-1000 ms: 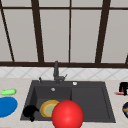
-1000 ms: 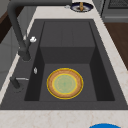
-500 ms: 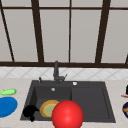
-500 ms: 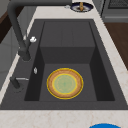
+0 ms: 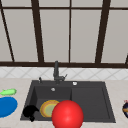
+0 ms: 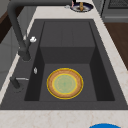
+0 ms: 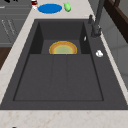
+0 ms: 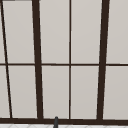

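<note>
left hand up in front of the counter, away from the sink

you had the left hand held up in front of the counter, away from the sink; whether its fingers were apart or together you could not tell, and it looked to hold nothing. the plate lay flat on the floor of the sink's deep left basin, round, glossy, with an orange-yellow rim and a pale green centre. your right hand, a smooth red ball, was held up in front of the sink, partly covering the plate. my judgement: a careless sweep could have scraped the plate against the matte dark wall. the faucet stood behind the sink.
</note>
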Tool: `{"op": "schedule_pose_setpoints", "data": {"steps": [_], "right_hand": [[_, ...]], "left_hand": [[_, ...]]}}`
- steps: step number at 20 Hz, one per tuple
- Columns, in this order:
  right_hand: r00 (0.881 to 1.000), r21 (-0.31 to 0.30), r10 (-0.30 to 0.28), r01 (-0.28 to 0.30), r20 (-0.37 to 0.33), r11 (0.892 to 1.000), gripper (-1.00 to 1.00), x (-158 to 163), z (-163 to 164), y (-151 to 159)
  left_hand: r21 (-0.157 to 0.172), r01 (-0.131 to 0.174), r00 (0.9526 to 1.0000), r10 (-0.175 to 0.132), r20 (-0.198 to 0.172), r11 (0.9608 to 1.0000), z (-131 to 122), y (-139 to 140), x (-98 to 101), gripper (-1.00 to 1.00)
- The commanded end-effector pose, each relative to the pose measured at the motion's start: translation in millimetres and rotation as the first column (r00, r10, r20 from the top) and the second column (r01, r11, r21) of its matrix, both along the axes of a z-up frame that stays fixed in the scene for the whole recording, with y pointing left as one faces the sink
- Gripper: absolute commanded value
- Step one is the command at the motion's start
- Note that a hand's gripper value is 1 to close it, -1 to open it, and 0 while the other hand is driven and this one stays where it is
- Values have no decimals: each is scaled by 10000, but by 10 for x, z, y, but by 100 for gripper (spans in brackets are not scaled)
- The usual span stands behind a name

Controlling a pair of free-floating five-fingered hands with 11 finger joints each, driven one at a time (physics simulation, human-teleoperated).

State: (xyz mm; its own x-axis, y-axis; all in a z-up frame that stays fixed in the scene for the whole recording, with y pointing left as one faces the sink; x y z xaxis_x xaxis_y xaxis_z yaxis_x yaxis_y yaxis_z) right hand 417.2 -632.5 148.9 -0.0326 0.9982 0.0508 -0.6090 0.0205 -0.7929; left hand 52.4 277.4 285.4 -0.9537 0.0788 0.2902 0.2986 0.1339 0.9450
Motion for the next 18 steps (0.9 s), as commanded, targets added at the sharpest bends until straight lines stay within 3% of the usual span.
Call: {"op": "schedule_pose_setpoints", "data": {"steps": [1, 7, 10, 15, 18], "right_hand": [[9998, -288, -3, -3, -209, 9996, 100, 4, -206, 0], [10000, -179, -20, 21, 53, 9998, 100, 75, -427, -53], [9996, 242, 11, -5, -278, 9997, 100, 6, -257, -196], [9999, 998, -94, 106, -127, 9949, 100, -177, -62, -266], [9987, 1346, -154, 87, 486, 9909, 100, -314, 64, -303]], "left_hand": [[0, 0, 10000, 0, 0, 10000, 0, 0, 0, 0], [0, 0, 10000, 0, 0, 10000, 0, 0, 0, 0], [0, 0, 10000, 0, 0, 10000, 0, 0, 0, 0], [0, 0, 10000, 0, 0, 10000, 0, 0, 0, 0], [0, 0, 10000, 0, 0, 10000, 0, 0, 0, 0]]}}
